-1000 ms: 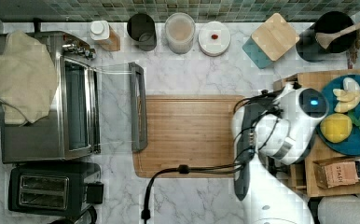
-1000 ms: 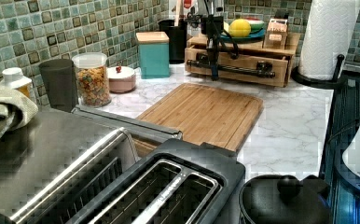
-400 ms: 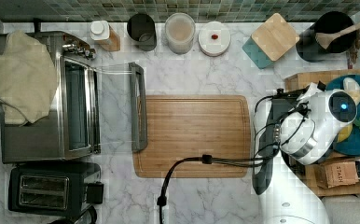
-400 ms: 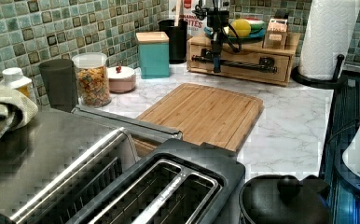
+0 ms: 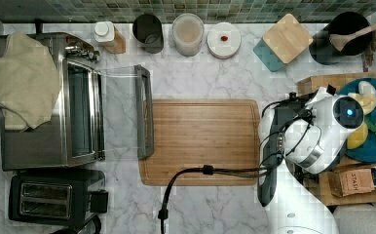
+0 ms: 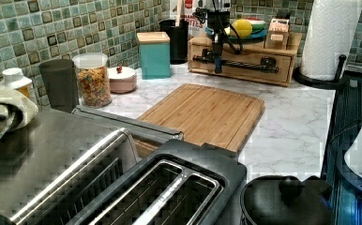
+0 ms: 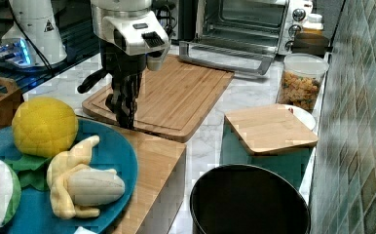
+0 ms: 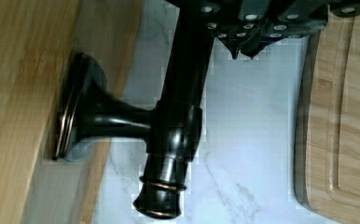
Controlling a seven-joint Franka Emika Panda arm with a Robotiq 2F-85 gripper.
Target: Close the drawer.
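Note:
The drawer [image 6: 249,71] is the light-wood front of a low wooden stand [image 6: 198,44], and it carries a long dark bar handle [image 6: 240,63]. In the left view the front looks flush with the stand. My gripper [image 6: 218,69] hangs straight down in front of it, against the handle. In the wrist view the handle [image 8: 178,126] stands off the drawer front [image 8: 24,93] on a round foot, and my shut fingertips [image 8: 248,46] lie right beside the bar, nothing between them. In the top view the handle [image 5: 269,187] lies under my wrist.
A brown cutting board [image 5: 200,141] lies close in front of the drawer. A blue plate [image 7: 103,161] with toy fruit sits on the stand. A toaster oven [image 5: 74,117] has its door [image 5: 144,112] open. Jars and a teal box [image 5: 281,41] line the tiled wall.
My arm has moved to the top view's right with the handle, and the drawer front has slid in against the stand. The cutting board now lies mostly uncovered.

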